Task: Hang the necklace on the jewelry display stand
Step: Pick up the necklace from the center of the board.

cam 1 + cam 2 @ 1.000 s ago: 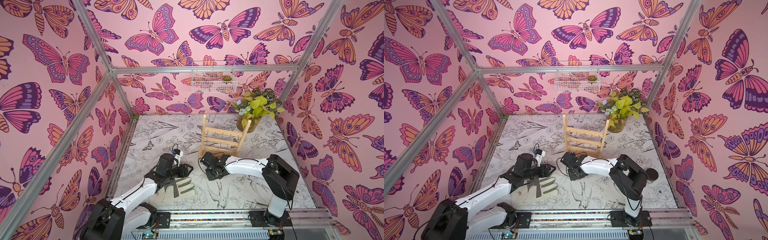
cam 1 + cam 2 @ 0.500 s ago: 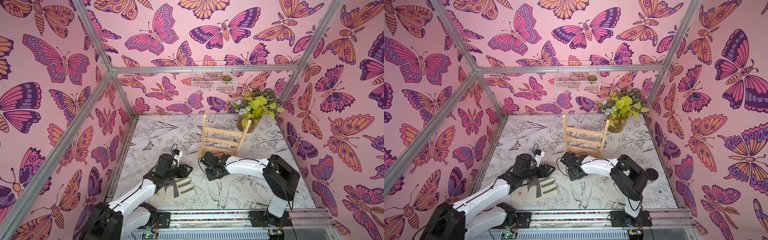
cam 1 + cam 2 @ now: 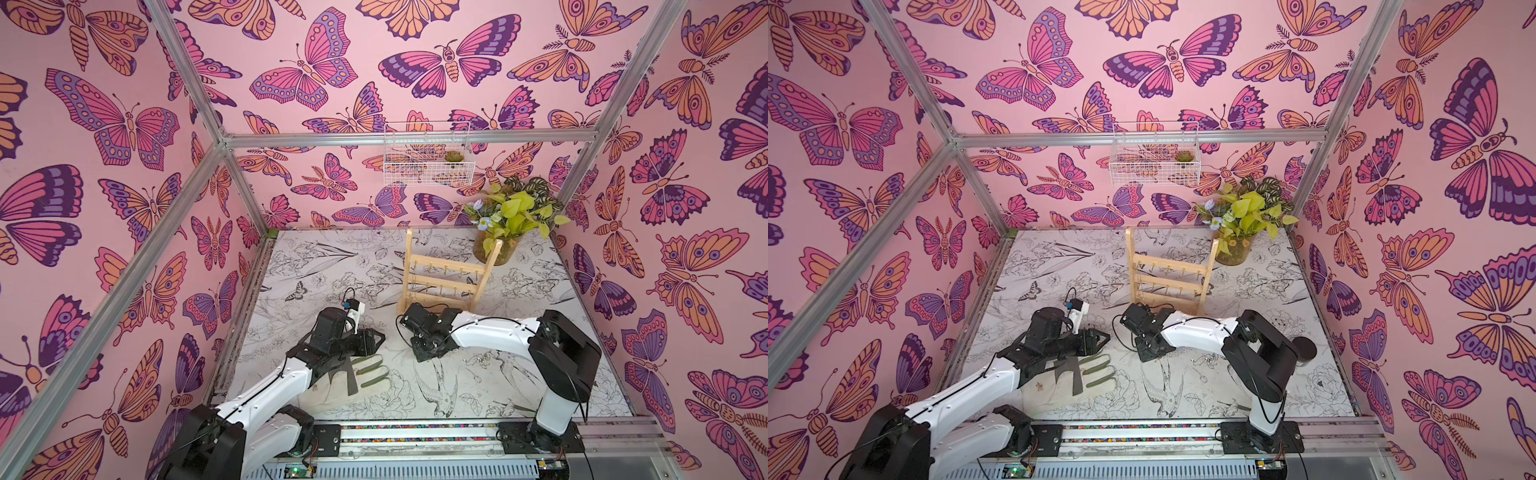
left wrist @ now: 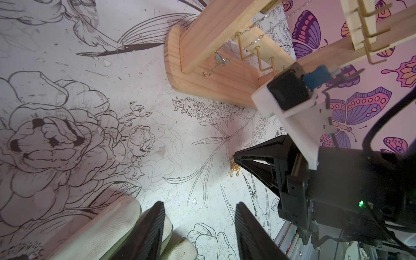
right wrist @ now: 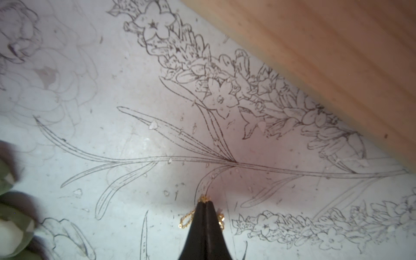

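1. Just below the middle of the frame in both top views, the right end effector points down at the tabletop, right in front of the base of the jewelry display stand.
2. Up close in its own wrist view, the two black tips are pressed together and pinch a thin gold necklace. Loops of its chain poke out on either side of the tips and lie on the tabletop.
3. From the left wrist view the same pinch shows: the pointed tip sits on a little heap of the gold chain, near the stand's base but apart from it.
4. The stand is upright in the upper middle of the tabletop, with three crossbars carrying gold hooks. A fine silver chain is draped over hooks of the crossbar nearest the base, and its end reaches the base.
5. The left end effector is lower left of centre in the top views. Its jaws are parted with nothing between them, above a white and green glove lying flat on the tabletop. It does not touch the glove.
6. The two end effectors are near each other but apart.
7. A potted plant stands at the tabletop's upper right corner, and a white wire basket hangs on the back wall above the stand.
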Controlling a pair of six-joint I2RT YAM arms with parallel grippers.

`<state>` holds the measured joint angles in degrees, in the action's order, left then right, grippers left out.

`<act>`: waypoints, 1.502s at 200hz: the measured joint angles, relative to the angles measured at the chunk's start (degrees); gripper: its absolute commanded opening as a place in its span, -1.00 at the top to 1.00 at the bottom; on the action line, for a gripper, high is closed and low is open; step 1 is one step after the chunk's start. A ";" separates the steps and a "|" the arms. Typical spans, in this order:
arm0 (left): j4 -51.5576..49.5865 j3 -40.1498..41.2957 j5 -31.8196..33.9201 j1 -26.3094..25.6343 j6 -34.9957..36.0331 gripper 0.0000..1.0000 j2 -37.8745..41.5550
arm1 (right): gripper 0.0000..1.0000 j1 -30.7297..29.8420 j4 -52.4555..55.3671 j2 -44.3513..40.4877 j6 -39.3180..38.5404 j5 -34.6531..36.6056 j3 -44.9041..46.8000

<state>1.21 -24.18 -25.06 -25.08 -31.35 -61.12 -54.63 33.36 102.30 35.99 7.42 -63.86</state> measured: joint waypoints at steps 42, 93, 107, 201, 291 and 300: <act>0.00 0.00 0.00 0.00 0.00 -0.06 -0.02 | 1.00 0.00 0.57 -2.49 -0.02 0.07 -0.22; 0.13 0.00 -1.31 -0.04 0.28 -0.06 -0.20 | 1.00 -0.37 1.27 -3.69 -0.02 0.46 -0.46; 0.55 -0.17 -2.71 -0.59 0.74 -0.07 -1.05 | 1.00 -0.98 2.16 -5.11 -0.04 0.74 -1.07; 21.44 2.95 -7.17 -7.85 5.40 -0.20 -5.05 | 1.00 -4.76 5.25 -15.72 -0.52 4.31 -5.33; 39.91 3.43 -12.76 -10.43 9.33 -0.21 -16.76 | 1.00 -6.36 8.17 -22.62 -3.06 5.84 -8.55; 40.57 3.37 -12.90 -10.58 9.75 -0.22 -17.18 | 1.00 -6.51 8.37 -22.93 -3.19 6.01 -9.16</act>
<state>41.78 -20.82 -37.95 -35.66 -21.61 -78.30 -61.14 41.74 79.37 32.80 13.43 -73.01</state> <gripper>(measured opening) 0.606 0.044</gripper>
